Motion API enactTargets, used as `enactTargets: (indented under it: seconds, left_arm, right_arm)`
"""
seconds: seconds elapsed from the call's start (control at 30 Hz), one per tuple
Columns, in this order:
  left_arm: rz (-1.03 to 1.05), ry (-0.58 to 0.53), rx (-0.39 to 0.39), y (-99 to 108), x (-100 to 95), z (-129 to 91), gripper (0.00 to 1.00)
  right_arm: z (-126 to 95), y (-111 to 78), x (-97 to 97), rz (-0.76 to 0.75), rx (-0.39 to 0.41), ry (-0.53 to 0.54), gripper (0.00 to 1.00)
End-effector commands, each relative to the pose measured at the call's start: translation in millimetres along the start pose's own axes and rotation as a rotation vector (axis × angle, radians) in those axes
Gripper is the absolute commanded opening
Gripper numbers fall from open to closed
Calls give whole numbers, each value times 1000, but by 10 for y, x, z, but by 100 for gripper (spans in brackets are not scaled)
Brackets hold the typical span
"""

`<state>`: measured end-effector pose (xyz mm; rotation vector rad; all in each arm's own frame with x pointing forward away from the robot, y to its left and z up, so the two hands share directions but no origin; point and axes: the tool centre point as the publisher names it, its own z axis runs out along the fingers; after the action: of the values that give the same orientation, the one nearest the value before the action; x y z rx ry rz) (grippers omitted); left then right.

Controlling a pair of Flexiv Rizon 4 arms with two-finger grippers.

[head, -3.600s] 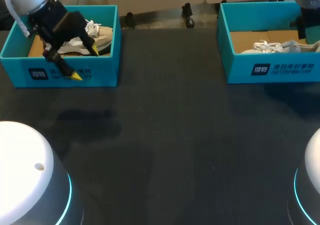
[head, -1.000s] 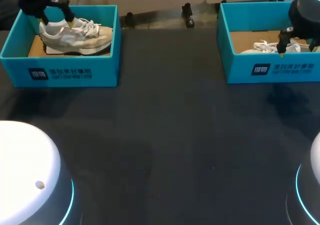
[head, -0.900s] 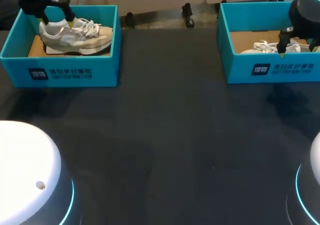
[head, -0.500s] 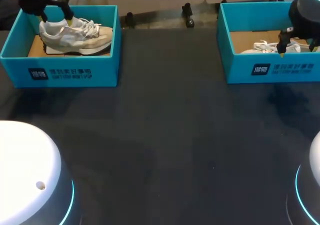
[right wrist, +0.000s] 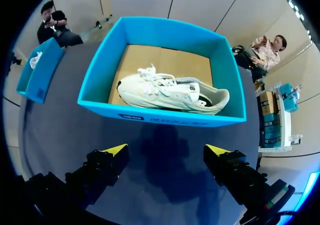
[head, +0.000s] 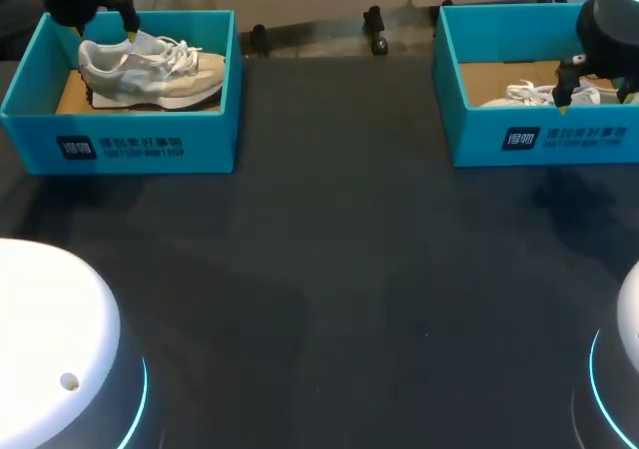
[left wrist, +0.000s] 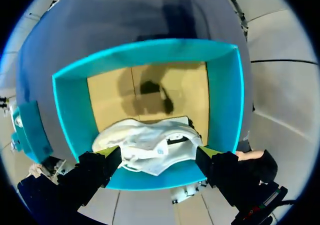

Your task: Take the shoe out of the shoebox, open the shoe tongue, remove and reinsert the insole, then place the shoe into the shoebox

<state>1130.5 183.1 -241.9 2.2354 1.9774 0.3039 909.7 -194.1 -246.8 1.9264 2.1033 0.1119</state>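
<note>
Both gape empty: our left gripper [left wrist: 157,151] over the boxed sneaker [left wrist: 145,135] heel, our right gripper [right wrist: 166,149] facing the second shoebox [right wrist: 160,116].

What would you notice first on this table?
Two bright teal boxes sit at the far corners of the dark table: the left box holds a pale left shoe, the right box a white right shoe. The left hand hangs open over the left shoe's heel, and the right hand hovers open by the right box's front wall.
</note>
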Motion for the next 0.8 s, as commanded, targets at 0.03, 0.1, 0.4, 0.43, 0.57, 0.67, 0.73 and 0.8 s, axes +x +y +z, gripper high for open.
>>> enactTargets:
  seconds: [0.03,0.1,0.4,0.43,0.57,0.67,0.73,0.8]
  left_arm:
    - [-12,-8,6,225,52,182,100]
    - [-32,2,4,276,110,228,100]
    - [-96,25,19,417,415,425,100]
    - [-101,22,20,421,446,430,100]
    - [-116,15,23,423,559,478,100]
    - [-134,9,33,427,640,537,98]
    - [-141,6,37,428,686,592,94]
    - [-145,8,39,420,718,645,89]
  right_arm:
    - [1,-6,2,1,-2,-1,100]
    - [1,-6,2,1,-2,-1,100]
    - [1,-6,2,1,-2,-1,100]
    - [1,-6,2,1,-2,-1,100]
    - [1,-6,2,1,-2,-1,100]
    - [1,-6,2,1,-2,-1,100]
    - [1,-6,2,1,-2,-1,100]
    - [1,-6,2,1,-2,-1,100]
